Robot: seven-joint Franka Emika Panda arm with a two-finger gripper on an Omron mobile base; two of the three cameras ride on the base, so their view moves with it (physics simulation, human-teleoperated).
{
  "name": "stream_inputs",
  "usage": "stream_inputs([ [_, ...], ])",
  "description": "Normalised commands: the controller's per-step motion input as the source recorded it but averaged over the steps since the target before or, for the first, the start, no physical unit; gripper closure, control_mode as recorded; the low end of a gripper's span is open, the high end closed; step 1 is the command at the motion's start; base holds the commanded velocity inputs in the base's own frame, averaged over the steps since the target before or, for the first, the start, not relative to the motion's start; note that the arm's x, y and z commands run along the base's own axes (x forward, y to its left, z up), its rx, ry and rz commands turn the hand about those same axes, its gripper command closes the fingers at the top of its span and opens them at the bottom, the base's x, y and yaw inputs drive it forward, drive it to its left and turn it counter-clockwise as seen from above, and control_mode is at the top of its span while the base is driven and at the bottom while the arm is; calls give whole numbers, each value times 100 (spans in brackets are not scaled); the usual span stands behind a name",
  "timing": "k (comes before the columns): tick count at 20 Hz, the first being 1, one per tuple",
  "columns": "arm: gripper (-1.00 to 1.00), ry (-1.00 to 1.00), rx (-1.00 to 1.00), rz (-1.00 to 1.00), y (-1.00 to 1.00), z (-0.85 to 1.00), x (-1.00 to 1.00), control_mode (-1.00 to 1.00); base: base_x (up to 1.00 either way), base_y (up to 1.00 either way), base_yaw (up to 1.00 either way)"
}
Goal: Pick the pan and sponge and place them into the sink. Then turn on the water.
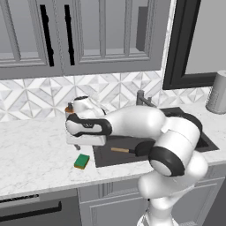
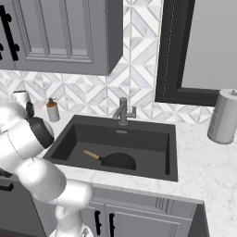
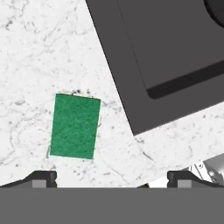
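One pan [image 2: 118, 161] lies at the centre of the right base frame, in the sink [image 2: 152, 143], its wooden handle pointing left. One green sponge [image 3: 75, 126] sits flat on the marble counter [image 3: 26, 57] at the hand frame's left, beside the sink's corner. The tool [image 3: 111, 177] hangs above with jaws fully spread, gripping nothing, one faucet [image 2: 122, 111] behind the basin
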Motion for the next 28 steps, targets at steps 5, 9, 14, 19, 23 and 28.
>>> stream_inputs([
  [5, -100, 0, 1, 0, 17, -37, 0, -100, 0, 0, 0],
  [9, -100, -1, 2, 0, 21, -36, 0, -100, 0, 0, 0],
  [14, -100, -3, 1, 0, 26, -31, 0, -100, 0, 0, 0],
  [19, -100, -1, 2, 0, 7, -25, 0, -100, 0, 0, 0],
  [23, -100, 0, 2, 0, 0, -18, 0, -100, 0, 0, 0],
  [28, -100, -3, 3, 0, 0, -22, 0, -100, 0, 0, 0],
])
